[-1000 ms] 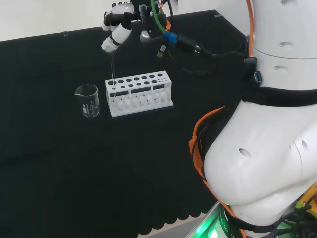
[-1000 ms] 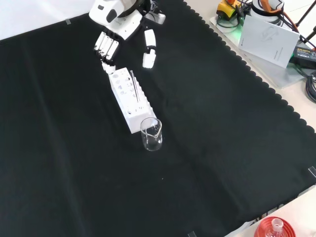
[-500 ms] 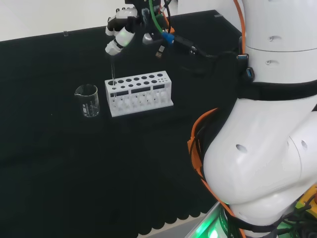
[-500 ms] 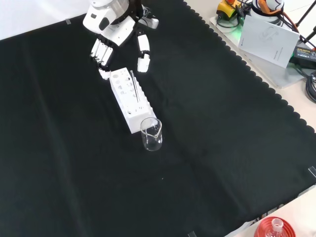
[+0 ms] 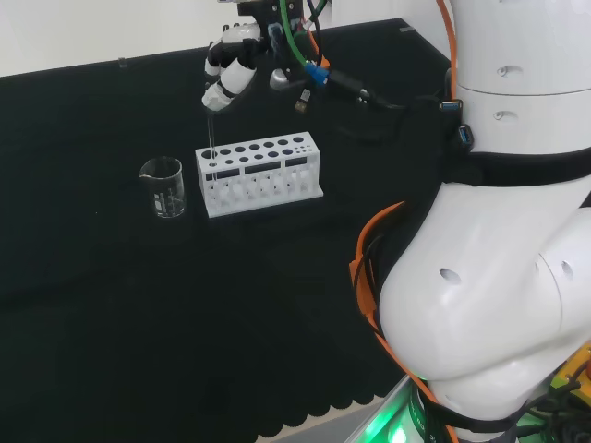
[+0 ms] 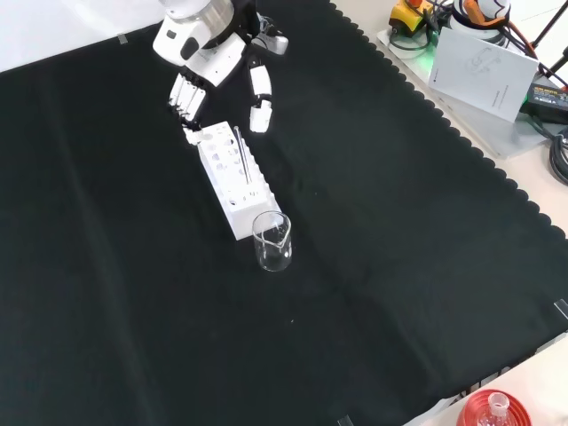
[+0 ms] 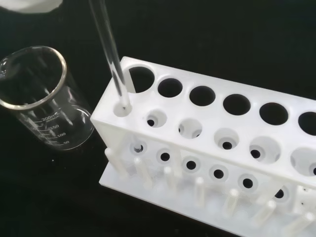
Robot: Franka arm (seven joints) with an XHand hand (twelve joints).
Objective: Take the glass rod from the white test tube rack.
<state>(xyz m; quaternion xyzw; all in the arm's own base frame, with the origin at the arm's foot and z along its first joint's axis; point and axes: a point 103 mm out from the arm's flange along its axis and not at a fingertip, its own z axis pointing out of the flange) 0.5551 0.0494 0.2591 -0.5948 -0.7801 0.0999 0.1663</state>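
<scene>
Rack was plain white, rod and beaker clear glass, cloth flat black, hand black and white.

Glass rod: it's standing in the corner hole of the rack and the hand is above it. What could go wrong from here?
1. The glass rod stands tilted in the white rack; a slanted pull might bind it and lift or tip the rack.
2. The beaker stands close beside that end; a swinging rod could knock it.
3. The hand looks open; thin clear glass may slip from the fingers.
</scene>
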